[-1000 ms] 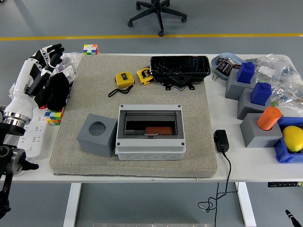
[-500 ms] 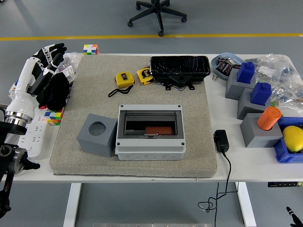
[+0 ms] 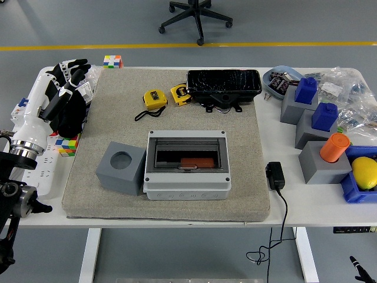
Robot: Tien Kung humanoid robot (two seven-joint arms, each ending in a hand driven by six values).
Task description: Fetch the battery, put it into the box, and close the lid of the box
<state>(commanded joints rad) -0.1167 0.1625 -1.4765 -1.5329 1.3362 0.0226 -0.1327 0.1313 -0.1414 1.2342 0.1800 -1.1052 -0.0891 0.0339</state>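
A grey box stands in the middle of the grey mat. Its dark tinted lid lies flat over the opening. An orange-red battery shows through the lid, inside the box. My left hand hovers over the table's far left edge, well left of the box, with its fingers spread and holding nothing. My right hand is out of view; only a thin black tip shows at the bottom right.
A grey cube with a round hole stands just left of the box. Two yellow tape measures and a black case lie behind it. A black charger, grey blocks and a blue bin with a lemon are at the right.
My left hand has shifted slightly to the right, still holding nothing. The box and battery have not moved.
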